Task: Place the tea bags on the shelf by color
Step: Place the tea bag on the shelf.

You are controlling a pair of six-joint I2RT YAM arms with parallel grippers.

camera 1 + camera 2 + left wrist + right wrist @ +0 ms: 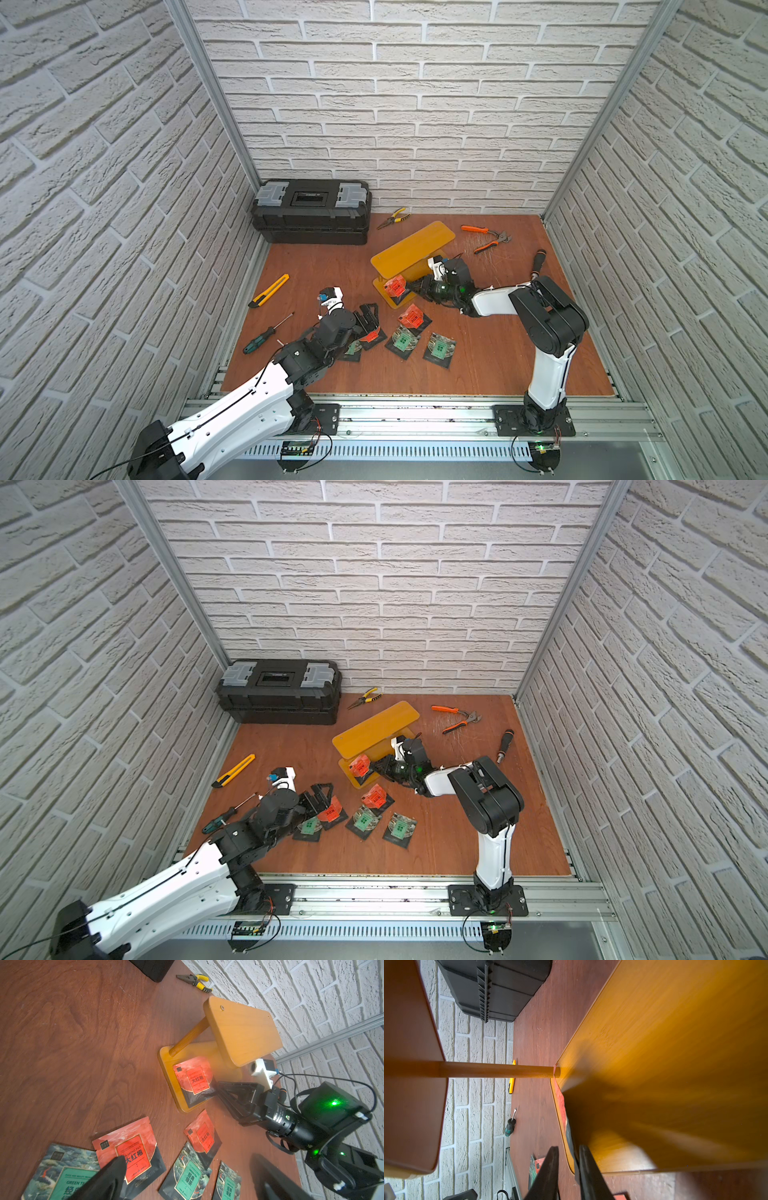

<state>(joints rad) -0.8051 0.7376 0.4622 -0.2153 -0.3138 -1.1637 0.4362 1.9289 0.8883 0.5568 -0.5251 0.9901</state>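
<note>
Tea bags (401,341) nearest the front rail (415,409), Jo, what do you see?

Three green sachets (439,348) in a row on the tabletop (519,353), the leftmost half hidden beneath the left arm (249,395).

And that left end effector (369,321)?

Jaws spread wide, hanging over an orange-red sachet (372,335) that lies against the leftmost green one. Just beyond, a second orange-red sachet (412,318) lies loose.

Further back?

The shelf (411,245), amber, two plates. A third orange-red sachet (395,286) lies at the near end of its lower plate (167,1070), along the edge. The right end effector (411,287) sits right there, fingers (588,1172) narrowly parted around the sachet's black edge, a gap showing on one side.

And behind?

A black toolbox (311,224) against the back wall.
</note>
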